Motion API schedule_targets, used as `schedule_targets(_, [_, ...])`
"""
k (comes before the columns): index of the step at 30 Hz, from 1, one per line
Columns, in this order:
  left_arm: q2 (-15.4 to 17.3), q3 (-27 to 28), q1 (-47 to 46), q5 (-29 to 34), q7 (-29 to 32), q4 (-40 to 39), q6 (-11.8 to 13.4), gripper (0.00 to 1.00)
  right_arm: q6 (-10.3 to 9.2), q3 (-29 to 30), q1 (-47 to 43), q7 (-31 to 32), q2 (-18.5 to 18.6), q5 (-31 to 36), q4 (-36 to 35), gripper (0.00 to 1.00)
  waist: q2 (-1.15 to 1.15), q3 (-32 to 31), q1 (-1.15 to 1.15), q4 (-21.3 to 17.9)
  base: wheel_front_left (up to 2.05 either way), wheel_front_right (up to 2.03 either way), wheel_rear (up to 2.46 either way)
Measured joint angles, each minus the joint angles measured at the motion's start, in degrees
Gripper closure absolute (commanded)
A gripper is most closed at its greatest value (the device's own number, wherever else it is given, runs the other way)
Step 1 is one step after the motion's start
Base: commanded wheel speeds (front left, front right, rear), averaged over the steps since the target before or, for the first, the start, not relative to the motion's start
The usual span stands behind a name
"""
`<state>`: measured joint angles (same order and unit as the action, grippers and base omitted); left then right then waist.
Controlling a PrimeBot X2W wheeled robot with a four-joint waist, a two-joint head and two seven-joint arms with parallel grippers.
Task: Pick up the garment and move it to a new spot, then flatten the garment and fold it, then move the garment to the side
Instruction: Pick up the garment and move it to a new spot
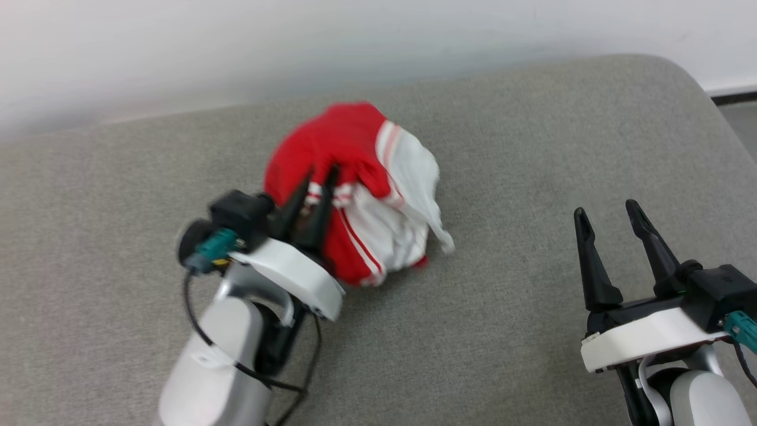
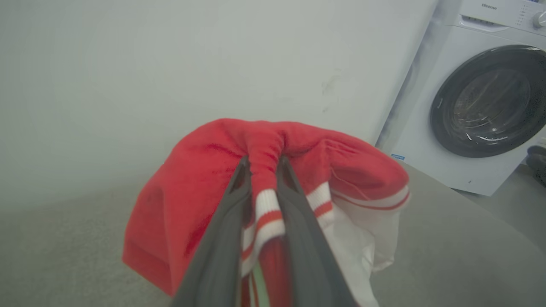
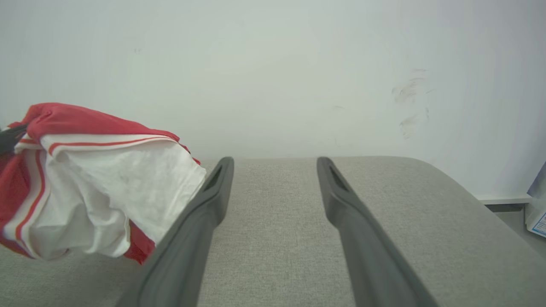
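The two long dark fingers of the left gripper are pressing together on a pinched ridge of the garment, a red jersey T-shirt with white sleeves and red-and-white striped trim. A band of that striped trim is running down between them. From the pinch, the red cloth is spreading out to both sides in a rounded bunch, and a white sleeve is hanging off its right edge in the left wrist view.

In the head view, the left gripper is reaching into the near side of the bunched garment, which is sitting over the middle of the grey woven upholstered surface, left of centre and close to the pale wall. The garment is looking blurred there. Whether its lowest folds are touching the fabric surface cannot be told.

The fingers of the right gripper are standing wide apart, holding nothing, well to the right of the garment and well above the grey surface. In the right wrist view, this right gripper is pointing toward the wall, with the garment drooping just beside its left finger.

A white front-loading washing machine with a dark round door is standing beyond the surface's far corner.
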<state>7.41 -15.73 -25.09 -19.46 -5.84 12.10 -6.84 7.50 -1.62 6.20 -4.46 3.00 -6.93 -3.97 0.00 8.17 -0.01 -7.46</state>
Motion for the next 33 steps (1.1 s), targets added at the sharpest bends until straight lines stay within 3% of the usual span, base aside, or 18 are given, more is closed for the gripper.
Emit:
schedule_targets(5, [-1.0, -6.9, 4.4, -0.5, 3.4, 0.5, -0.3, 1.0, 0.0, 0.2, 1.0, -0.9, 0.0, -0.7, -0.1, 0.0, 0.0, 3.6, 0.0, -1.1, 0.0, 0.0, 0.0])
schedule_targets(12, [0.1, -13.6, 7.0, -0.1, 5.5, 3.5, -0.5, 1.0, 0.0, -0.2, 3.0, -2.1, 0.0, -1.2, 1.4, 0.0, 0.0, 7.6, 0.01, -0.6, 0.0, 0.0, 0.0])
schedule_targets(13, [0.1, -13.9, 7.0, -0.3, 5.5, 3.8, -0.5, 0.71, 0.0, -0.3, 3.2, -2.2, 0.0, -1.2, 1.7, 0.0, 0.0, 7.7, 0.01, -0.2, 0.0, 0.0, 0.0])
schedule_targets(14, [0.2, -14.3, 7.0, -0.2, 5.5, 4.1, -0.5, 0.12, 0.0, -0.3, 3.3, -2.3, 0.0, -1.2, 1.9, 0.0, 0.0, 7.7, 0.01, 0.1, 0.0, 0.0, 0.0])
schedule_targets(15, [0.3, -14.6, 7.0, 0.0, 5.0, 4.2, -0.5, 0.0, 0.0, -0.2, 3.5, -2.3, 0.0, -1.1, 2.1, 0.0, 0.0, 7.6, 0.01, 0.4, 0.0, 0.0, 0.0])
schedule_targets(22, [-0.3, -14.0, 6.5, 1.1, -1.6, 2.1, 1.0, 0.0, 0.0, 0.1, 3.2, -2.1, -0.1, -0.6, 3.5, 0.0, 0.0, 4.2, 0.01, 2.1, 0.0, 0.0, 0.0])
schedule_targets(33, [1.8, -6.1, 10.7, 1.5, -8.0, -1.6, 10.0, 0.0, 0.0, 0.5, -2.0, 0.9, -0.1, 0.7, 3.1, 0.0, 0.0, -3.0, 0.01, 4.3, 0.0, 0.0, 0.0])
